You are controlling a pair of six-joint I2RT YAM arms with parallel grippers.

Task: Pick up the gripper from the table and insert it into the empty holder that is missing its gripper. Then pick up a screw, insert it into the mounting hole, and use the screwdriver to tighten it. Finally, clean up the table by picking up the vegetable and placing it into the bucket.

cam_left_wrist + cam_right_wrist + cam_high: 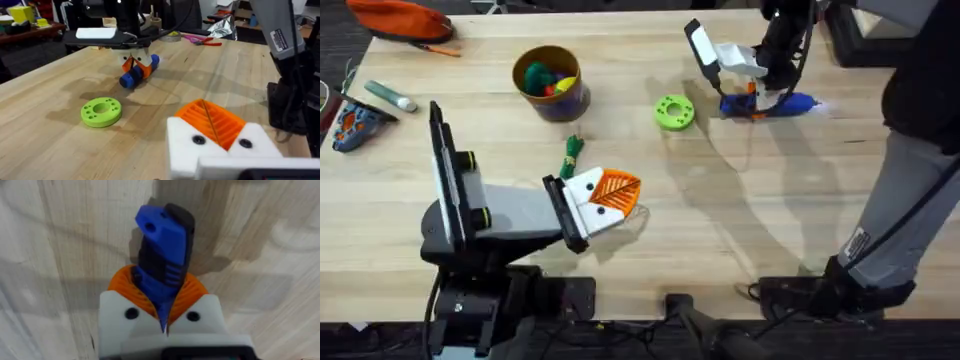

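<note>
Between right gripper (162, 312) pads: the screwdriver (162, 255).

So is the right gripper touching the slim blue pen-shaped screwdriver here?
Touching. In the right wrist view the right gripper's orange ribbed pads press on both sides of the blue screwdriver; the overhead view shows it at the screwdriver on the wooden table.

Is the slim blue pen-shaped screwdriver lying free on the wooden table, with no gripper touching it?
No, the right gripper is shut on the blue screwdriver, its orange pads pressing both sides.
</note>
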